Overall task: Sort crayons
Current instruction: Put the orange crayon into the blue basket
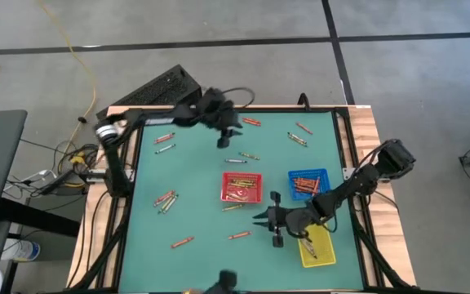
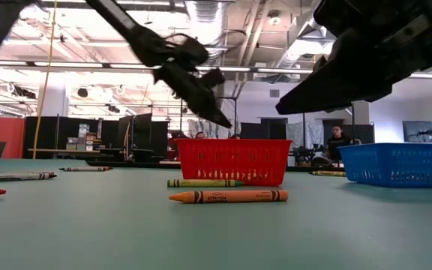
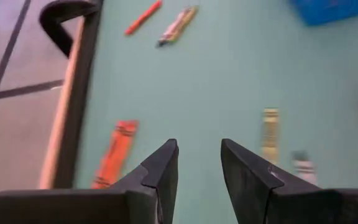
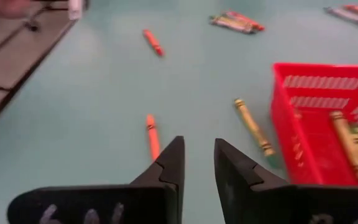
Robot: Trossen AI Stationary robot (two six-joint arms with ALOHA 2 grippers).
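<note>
1. Crayons [image 1: 163, 199] lie scattered over the green bench [image 1: 202, 180]: a cluster toward the left side, singles along the far edge and the near edge, while others already sit in the red tray [image 1: 241, 187], the blue tray [image 1: 308, 183] and the yellow tray [image 1: 317, 248].
2. Left pincer [image 1: 223, 140] hangs above the far middle of the bench, its fingers [image 3: 160, 174] parted with only bare mat showing between them; it grips nothing.
3. Right pincer [image 1: 264, 218] hovers just in front of the red tray, fingers likewise apart and empty, with an orange crayon [image 4: 152, 135] on the mat ahead of it.
4. Risk, as I judge it: a crayon is thin and round, so fingers closing slightly off its axis could roll it aside instead of pinching it.
5. A yellow-green crayon [image 4: 253, 126] lies right against the red tray wall; reaching for it could shove the light tray.
6. Clustered crayons could be picked two at once, sending a wrong colour into a tray.
7. Both arms work near the bench centre, so crossing paths is a collision risk.
</note>
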